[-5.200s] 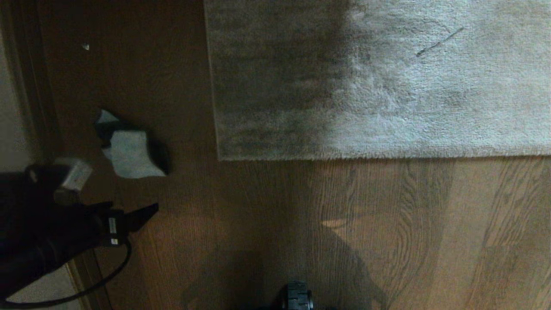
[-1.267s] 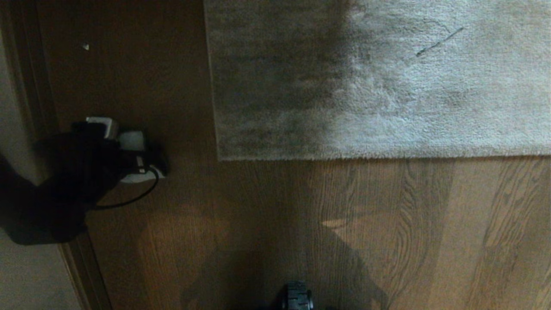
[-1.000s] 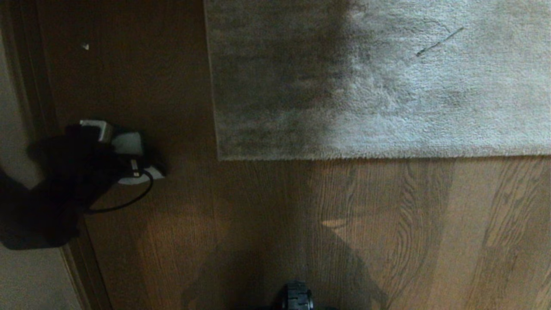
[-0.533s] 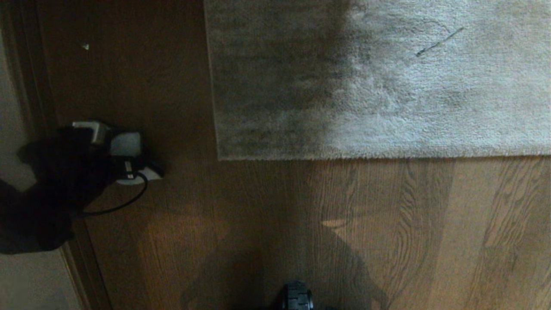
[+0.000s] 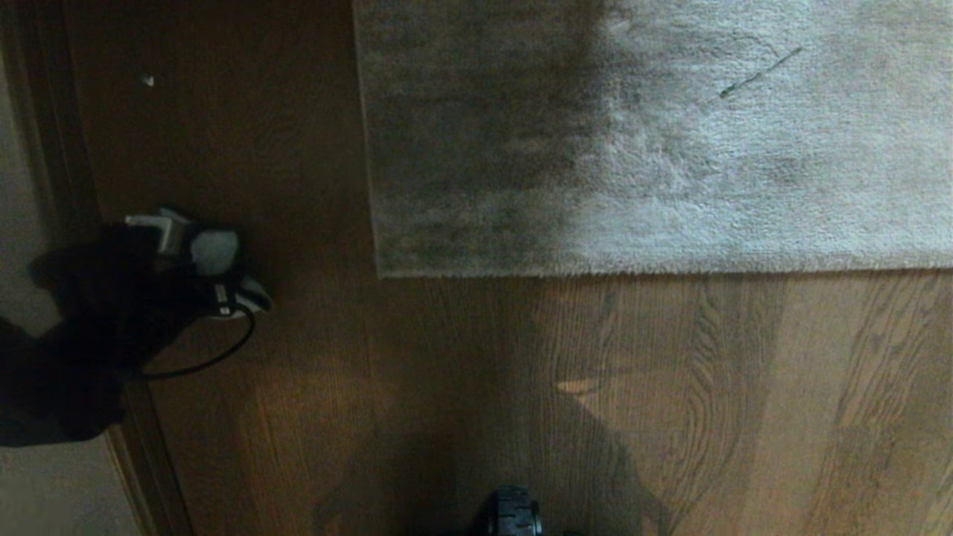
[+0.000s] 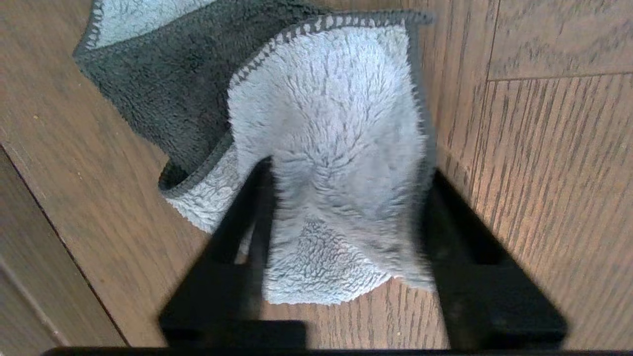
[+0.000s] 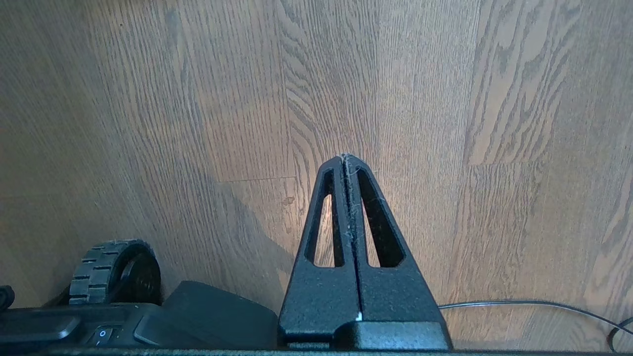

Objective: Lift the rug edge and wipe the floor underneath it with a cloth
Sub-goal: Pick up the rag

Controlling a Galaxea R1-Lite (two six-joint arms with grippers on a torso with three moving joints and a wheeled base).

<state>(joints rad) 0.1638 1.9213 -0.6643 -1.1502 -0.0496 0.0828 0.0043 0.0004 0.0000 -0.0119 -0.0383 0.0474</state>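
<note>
The cloth [image 5: 214, 249], pale grey with a darker grey reverse, lies on the brown wood floor [image 5: 447, 372] at the left. My left gripper [image 5: 223, 274] reaches down onto it. In the left wrist view the cloth [image 6: 326, 148] bulges up between the two black fingers and touches both, so my left gripper [image 6: 346, 168] is shut on it. The rug edge [image 5: 595, 269] lies flat on the floor, with its square corner [image 5: 381, 272] well to the right of the cloth. My right gripper [image 7: 344, 158] hangs shut and empty over bare floor beside the base.
A dark wooden threshold strip [image 5: 45, 149] runs down the far left, with paler flooring [image 5: 59, 484] beyond it. A black cable [image 5: 208, 361] loops from the left arm. The base's wheel [image 7: 116, 269] and a thin cable [image 7: 524, 302] lie near the right gripper.
The left arm came down over the cloth and its fingers closed inward. The cloth has been gathered from a flat spread into a narrow hump. The rug has not moved.
</note>
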